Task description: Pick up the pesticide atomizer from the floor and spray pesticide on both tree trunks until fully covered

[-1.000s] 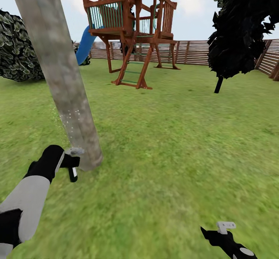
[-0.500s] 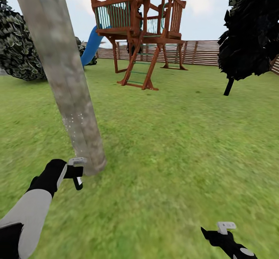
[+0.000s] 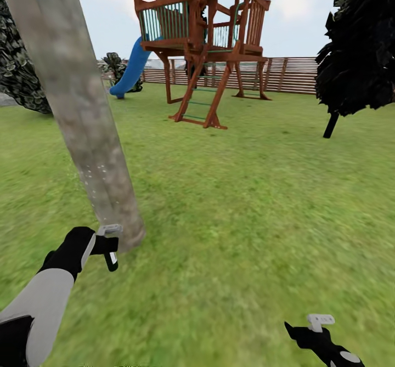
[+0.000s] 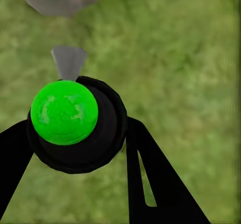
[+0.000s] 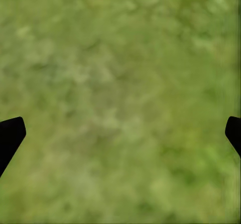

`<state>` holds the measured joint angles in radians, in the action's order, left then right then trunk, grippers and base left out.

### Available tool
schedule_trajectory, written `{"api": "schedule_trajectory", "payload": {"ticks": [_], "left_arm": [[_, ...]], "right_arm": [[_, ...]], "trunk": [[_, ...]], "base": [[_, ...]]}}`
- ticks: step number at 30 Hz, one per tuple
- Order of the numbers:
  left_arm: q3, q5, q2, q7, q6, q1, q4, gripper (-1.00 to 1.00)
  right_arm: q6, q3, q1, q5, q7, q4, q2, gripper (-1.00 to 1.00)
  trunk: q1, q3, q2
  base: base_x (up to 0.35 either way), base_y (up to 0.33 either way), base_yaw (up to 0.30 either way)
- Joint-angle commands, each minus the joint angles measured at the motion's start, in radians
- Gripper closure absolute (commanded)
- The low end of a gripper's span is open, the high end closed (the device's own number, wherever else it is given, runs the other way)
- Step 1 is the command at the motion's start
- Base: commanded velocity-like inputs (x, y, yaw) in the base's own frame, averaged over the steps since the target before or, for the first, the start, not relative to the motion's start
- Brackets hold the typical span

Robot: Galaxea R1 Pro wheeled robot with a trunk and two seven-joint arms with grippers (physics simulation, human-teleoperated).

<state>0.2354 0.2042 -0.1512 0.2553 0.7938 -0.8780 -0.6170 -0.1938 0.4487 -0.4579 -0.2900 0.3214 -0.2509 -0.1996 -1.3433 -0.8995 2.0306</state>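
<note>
Near left: left gripper (image 3: 107, 244) clamped on pesticide atomizer (image 3: 110, 244), grey nozzle (image 4: 68, 62) aimed at base of leaning tree trunk (image 3: 82, 114) just beyond, a few white specks on the bark low down. Pickup evidently done; coverage of this trunk apparently only begun. Far right: second tree (image 3: 356, 49), apparently unsprayed, well apart across the lawn (image 3: 247, 202). Near right: right gripper (image 5: 120, 133) spread apart, empty, over grass.

Surface: grass lawn (image 3: 247, 202) | Standing on it: leaning grey-brown tree trunk (image 3: 82, 114), wooden play tower (image 3: 206, 43), blue slide (image 3: 129, 71), dark-foliaged tree (image 3: 356, 43)
</note>
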Motion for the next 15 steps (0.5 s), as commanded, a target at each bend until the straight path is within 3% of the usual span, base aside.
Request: {"api": "schedule_trajectory", "payload": {"ticks": [1,11,15], "left_arm": [[0.005,0.011,0.001,0.009,0.004,0.000,-0.001,1.00],[0.005,0.011,0.001,0.009,0.004,-0.001,-0.001,1.00],[0.005,0.013,0.000,0.009,0.004,0.000,0.000,1.00]], "right_arm": [[-0.004,0.009,-0.001,-0.009,0.005,0.001,0.000,-1.00],[-0.004,0.008,-0.001,-0.009,0.005,0.001,0.000,-1.00],[-0.004,0.008,-0.001,-0.009,0.005,0.001,0.000,-1.00]], "trunk": [[0.000,-0.001,0.000],[0.000,-0.001,0.000],[0.000,-0.001,0.000]], "base": [[0.003,-0.269,0.204],[0.045,-0.269,0.272],[0.227,-0.187,0.074]]}}
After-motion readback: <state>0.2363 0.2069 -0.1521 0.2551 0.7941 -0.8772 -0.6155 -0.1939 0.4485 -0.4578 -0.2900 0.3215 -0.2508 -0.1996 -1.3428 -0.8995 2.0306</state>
